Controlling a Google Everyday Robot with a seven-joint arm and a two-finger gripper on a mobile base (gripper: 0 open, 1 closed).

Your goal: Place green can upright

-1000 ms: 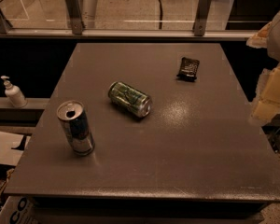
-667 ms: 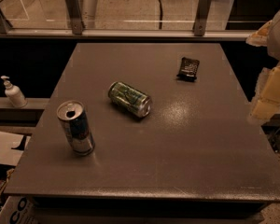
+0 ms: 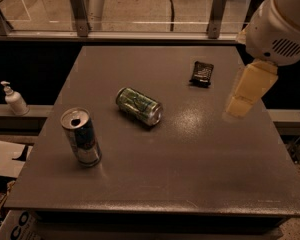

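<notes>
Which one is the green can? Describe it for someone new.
On the grey table, just left of centre, the green can sits between the dark packet at back right and the blue-and-silver can at front left. The gripper hangs over the table's right side, apart from it. This can alone lies on its side; the other stands upright.

Dim, warm brownish light lies over everything. The brightest patch is the floor behind the glass at 12 o'clock. A soft sheen lies on the table point(image 3: 165, 184) towards 3 o'clock, just beside the pale gripper point(image 3: 238, 104) hanging there. The green can point(image 3: 139, 105) and the blue-and-silver can point(image 3: 81, 136) cast faint, short shadows at their bases
</notes>
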